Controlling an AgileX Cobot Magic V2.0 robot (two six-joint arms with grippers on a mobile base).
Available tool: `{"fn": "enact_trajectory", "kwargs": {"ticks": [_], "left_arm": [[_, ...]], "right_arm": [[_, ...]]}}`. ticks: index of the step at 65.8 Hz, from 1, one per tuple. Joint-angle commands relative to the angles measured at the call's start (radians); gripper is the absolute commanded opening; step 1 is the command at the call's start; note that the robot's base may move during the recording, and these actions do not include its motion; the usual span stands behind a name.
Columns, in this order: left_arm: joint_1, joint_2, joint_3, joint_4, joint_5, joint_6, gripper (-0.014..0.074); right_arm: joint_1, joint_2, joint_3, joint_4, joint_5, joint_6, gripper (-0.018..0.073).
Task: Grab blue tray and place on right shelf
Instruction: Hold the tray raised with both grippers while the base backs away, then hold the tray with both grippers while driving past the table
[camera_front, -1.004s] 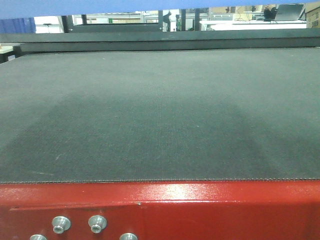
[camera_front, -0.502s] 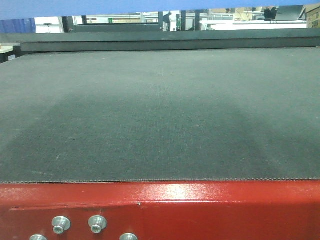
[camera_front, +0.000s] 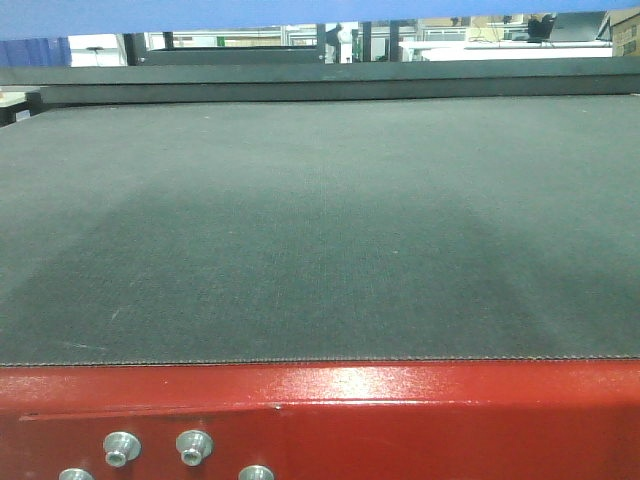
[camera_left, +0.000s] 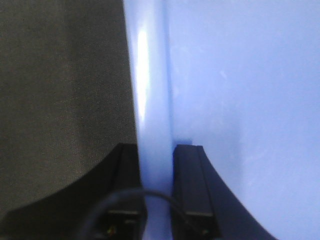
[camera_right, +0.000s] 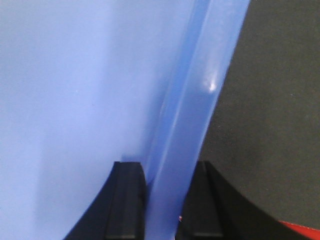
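Front-facing view: the blue tray (camera_front: 250, 12) appears only as a blue band across the top edge of the picture, above the far part of the worktop (camera_front: 320, 230). The worktop carries a dark woven mat. Its red frame (camera_front: 400, 420) runs along the near edge, with metal bolts (camera_front: 195, 447) at lower left. Beyond the far edge lies a bright room, with a white desk and a cardboard box in sight.

Left wrist view: the left hand (camera_left: 156, 150) is clamped on the tray's glossy rim (camera_left: 150, 75). One black finger (camera_left: 187, 175) sits on the tray's inner side and the other on the outer side, and the rim fills the gap between them. The tray's flat blue face extends to the right of the hand and the dark mat to its left. A thin dark cable (camera_left: 150, 195) crosses the rim near the finger bases.

Right wrist view: the right hand (camera_right: 167, 167) is likewise clamped on the opposite rim (camera_right: 210, 75), with a black finger (camera_right: 127, 200) pressed against each side. The tray's face is to the left of the hand and the mat to its right. A sliver of red frame shows at the lower right corner.
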Motion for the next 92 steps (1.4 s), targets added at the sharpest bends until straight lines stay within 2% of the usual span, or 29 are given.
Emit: {"fn": "enact_trajectory", "kwargs": {"ticks": [1, 38, 62, 92], "left_arm": [[-0.007, -0.036, -0.021, 0.069, 0.077, 0.027, -0.0048], [-0.007, -0.036, -0.021, 0.055, 0.077, 0.027, -0.0048], [-0.007, -0.036, -0.021, -0.015, 0.077, 0.027, -0.0048], [-0.007, -0.036, -0.021, -0.015, 0.077, 0.027, -0.0048]], "right_arm": [[-0.005, -0.032, -0.027, -0.061, -0.031, -0.026, 0.0066], [-0.005, -0.032, -0.027, -0.061, -0.031, -0.026, 0.0066], [-0.005, -0.032, -0.027, -0.061, -0.031, -0.026, 0.0066], [-0.005, -0.032, -0.027, -0.061, -0.031, -0.026, 0.0066]]}}
